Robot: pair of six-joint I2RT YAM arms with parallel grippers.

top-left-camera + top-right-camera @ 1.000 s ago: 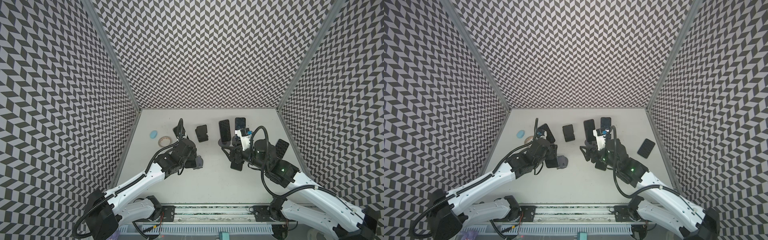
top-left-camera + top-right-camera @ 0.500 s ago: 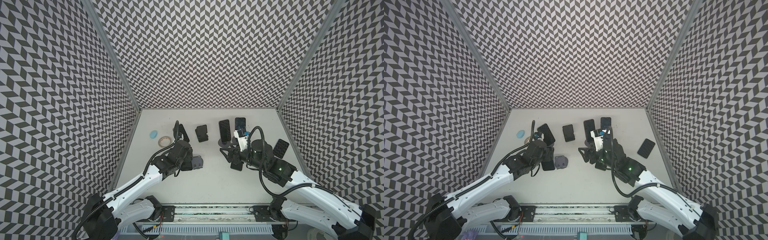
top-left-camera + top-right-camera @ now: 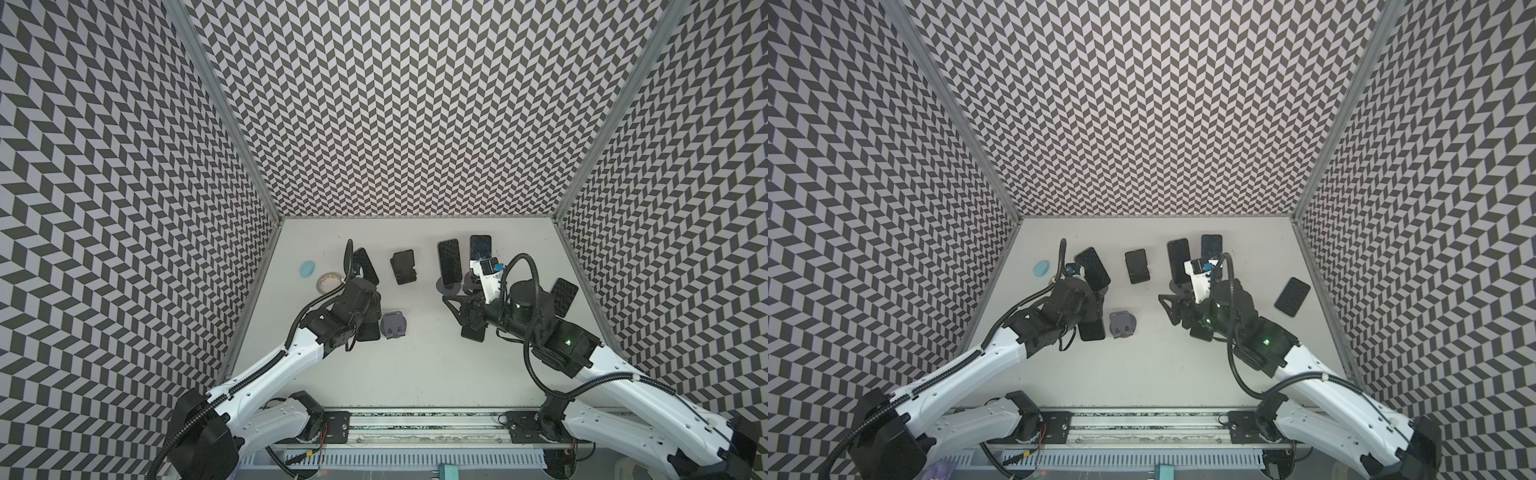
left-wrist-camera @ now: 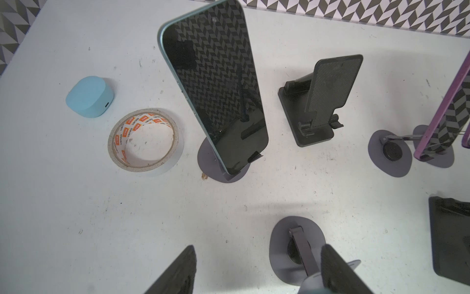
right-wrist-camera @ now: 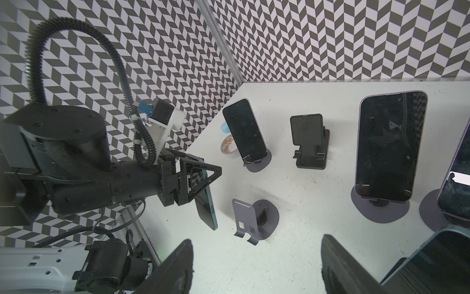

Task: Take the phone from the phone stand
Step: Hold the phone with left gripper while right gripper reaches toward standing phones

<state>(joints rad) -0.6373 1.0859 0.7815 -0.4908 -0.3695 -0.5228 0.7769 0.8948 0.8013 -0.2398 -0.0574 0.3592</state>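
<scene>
My left gripper is shut on the phone, a dark one with a teal edge, gripped across its width and hanging below the fingers. In both top views the phone shows under the left wrist, just left of the empty grey phone stand and apart from it. The left wrist view shows that stand beside one of my fingers. My right gripper is open over a dark phone, right of the stand.
A phone on a round stand is behind the left gripper, with a tape roll and blue case to its left. An empty black stand and two standing phones sit at the back. Dark phones lie under the right gripper and at far right.
My left gripper has drawn back to the left with the phone, away from the grey stand. The right gripper has shifted a little left and its jaws have narrowed slightly.
</scene>
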